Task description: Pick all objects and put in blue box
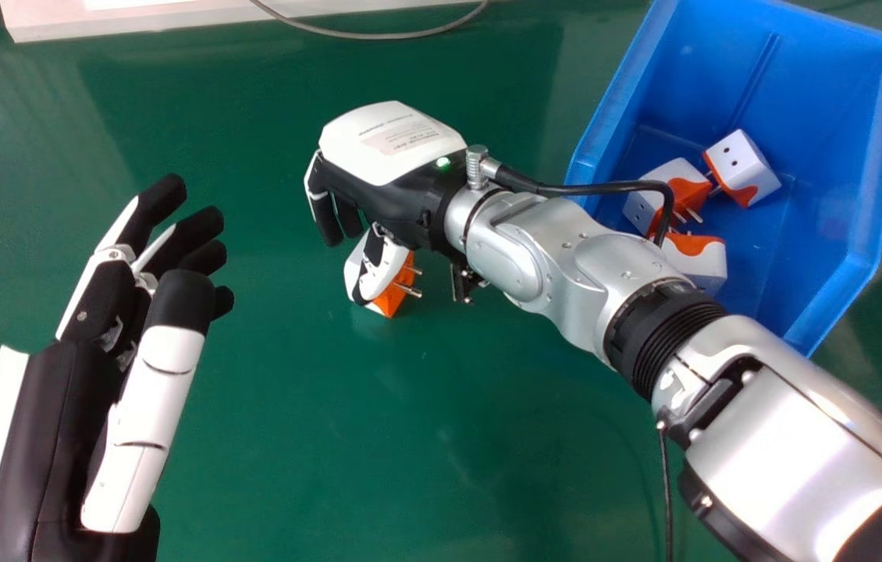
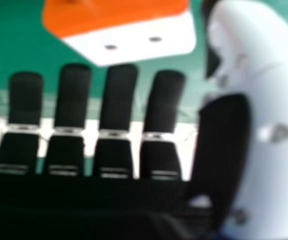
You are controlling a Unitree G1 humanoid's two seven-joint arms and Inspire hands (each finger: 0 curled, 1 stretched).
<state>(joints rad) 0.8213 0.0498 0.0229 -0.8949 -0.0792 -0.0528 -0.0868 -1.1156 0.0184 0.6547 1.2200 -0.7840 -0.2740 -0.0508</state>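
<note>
1. Green work surface (image 1: 293, 437), glossy, extending beneath both hands and the box; a white panel (image 1: 136, 23) lies along its far side, with a thin grey cable (image 1: 378, 35) curving to the right of it.

2. Left hand (image 1: 43, 445): held above the left part of the surface, well apart from the adapter. Its fingers are relaxed and slightly bent, nothing between them and the thumb.

3. Right hand (image 1: 402, 148): positioned over the surface between the left hand and the box, palm side down. Right hand view: fingers (image 2: 120, 95) bent and spaced, with a narrow gap to the thumb (image 2: 278, 100).

4. Plug adapter (image 1: 390, 297), white with an orange pronged end: on the surface, left of the blue box's left edge. Its prongs point toward the box. It lies just beyond the fingertips, toward the thumb side; in the head view the thumb crosses in front of its white body. Whether thumb and adapter touch cannot be told.

5. Blue box (image 1: 839, 179): at the right, its near corner angled toward the robot. White-and-orange adapters (image 1: 737, 160) are grouped on its floor near the left wall, the nearest partly covered by the right forearm (image 1: 589, 273).
</note>
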